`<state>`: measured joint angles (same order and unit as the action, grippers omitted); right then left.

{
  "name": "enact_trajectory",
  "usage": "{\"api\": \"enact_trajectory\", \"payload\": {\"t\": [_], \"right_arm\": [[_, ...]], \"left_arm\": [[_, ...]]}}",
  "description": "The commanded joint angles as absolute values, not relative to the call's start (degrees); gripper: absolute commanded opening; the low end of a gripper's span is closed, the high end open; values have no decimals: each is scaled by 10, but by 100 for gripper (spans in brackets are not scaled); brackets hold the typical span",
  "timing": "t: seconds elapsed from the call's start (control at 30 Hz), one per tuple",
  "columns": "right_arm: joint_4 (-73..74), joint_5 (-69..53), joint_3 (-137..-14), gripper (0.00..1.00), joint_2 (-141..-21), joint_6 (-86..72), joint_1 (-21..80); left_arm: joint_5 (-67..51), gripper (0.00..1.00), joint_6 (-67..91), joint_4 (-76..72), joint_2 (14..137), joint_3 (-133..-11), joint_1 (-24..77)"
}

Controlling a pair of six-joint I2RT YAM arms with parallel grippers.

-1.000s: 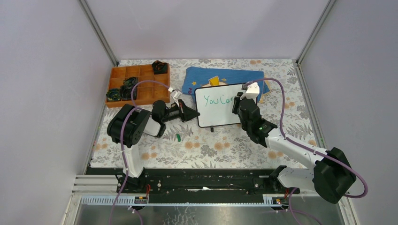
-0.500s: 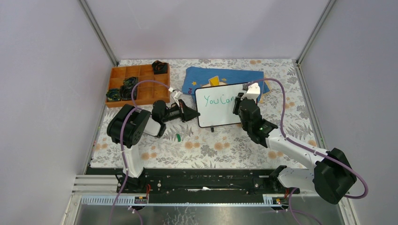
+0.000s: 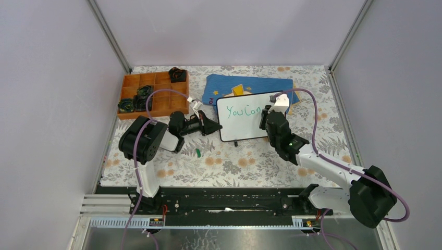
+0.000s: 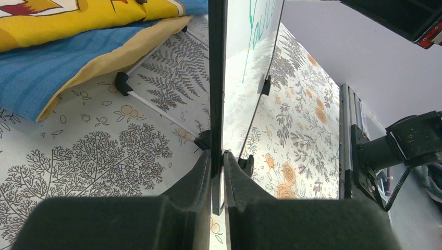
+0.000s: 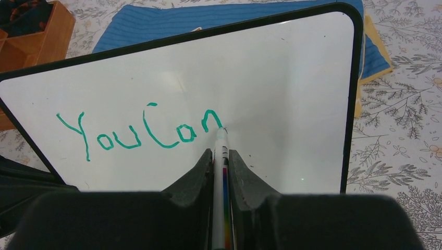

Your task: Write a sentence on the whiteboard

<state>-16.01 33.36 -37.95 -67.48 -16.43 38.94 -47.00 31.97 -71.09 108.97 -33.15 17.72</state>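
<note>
Left hand (image 4: 218, 159) pinches the whiteboard (image 5: 292, 78) edge; right hand (image 5: 220, 154) pinches a marker (image 5: 221, 138), barrel mostly hidden.

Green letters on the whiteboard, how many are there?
6, in one row across the whiteboard: Y, o, u, C, a, then n at the marker tip. None seem hidden.

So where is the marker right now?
Right wrist view: the marker sits between the right fingers, its tip on the whiteboard at the end of the green writing.
</note>
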Motion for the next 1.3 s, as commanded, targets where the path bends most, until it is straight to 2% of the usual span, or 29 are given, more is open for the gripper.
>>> {"api": "enact_trajectory", "payload": {"t": [0.0,0.5,1.27], "right_arm": [[-156,333,-376,0,-663,-172,384],[-135,367,-392,0,-588,-159,377],[-181,340,-401,0,-610,-184,328]], "left_arm": [[-468,0,293,-642,1095,-326,191],[-464,0,287,-635,1096,-328,191],[-464,0,282,-626,1094,-330,191]]}}
